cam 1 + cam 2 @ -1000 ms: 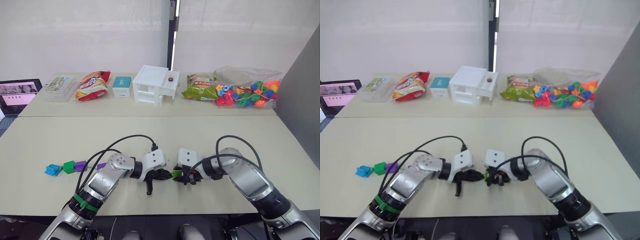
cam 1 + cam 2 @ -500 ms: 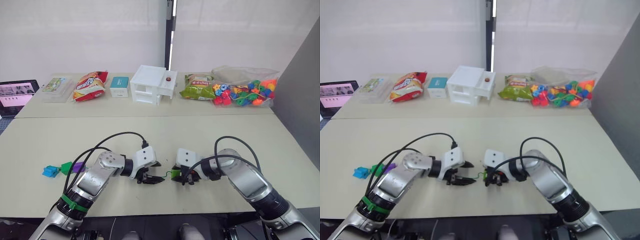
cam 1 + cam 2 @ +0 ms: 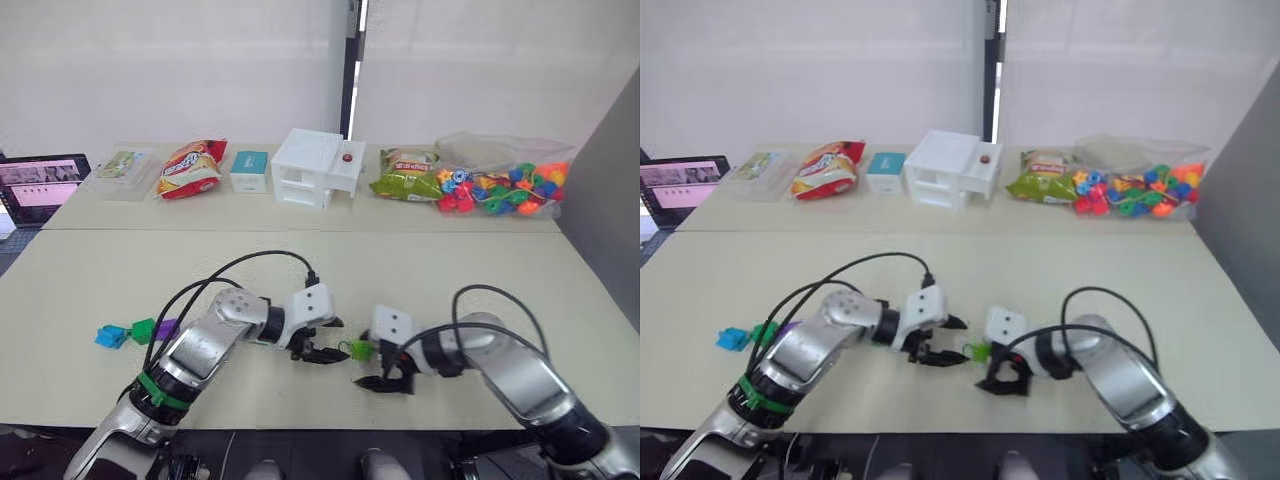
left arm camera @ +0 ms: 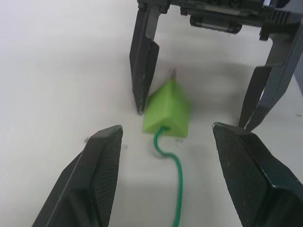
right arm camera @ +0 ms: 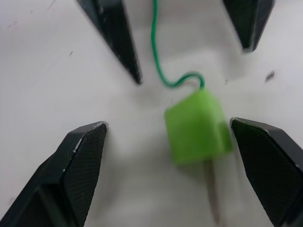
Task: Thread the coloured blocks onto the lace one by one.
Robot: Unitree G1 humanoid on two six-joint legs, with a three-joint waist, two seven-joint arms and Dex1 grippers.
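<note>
**Green block lying threaded between two open grippers**

While both grippers are facing each other low over the near table (image 3: 420, 270), a light green block (image 4: 166, 109) is lying on the tabletop between them, touching neither. The lace (image 4: 176, 170) is entering one face of the block and its brownish tip (image 5: 213, 191) is sticking out of the opposite face. The left gripper (image 3: 318, 354) is standing with its fingers spread wide, and the right gripper (image 3: 385, 377) is doing the same, the block sitting just inside the gap of the right one. Farther to the robot's left, the other blocks (image 3: 135, 331) are lying in a short row: blue, green, then purple. Along the far table, a laptop (image 3: 42, 186), a clear box (image 3: 122, 172), a snack bag (image 3: 190, 168), a small teal box (image 3: 249, 170), a white box (image 3: 316, 169), a green packet (image 3: 408, 177) and a bag of beads (image 3: 505, 186) are lining up.
</note>
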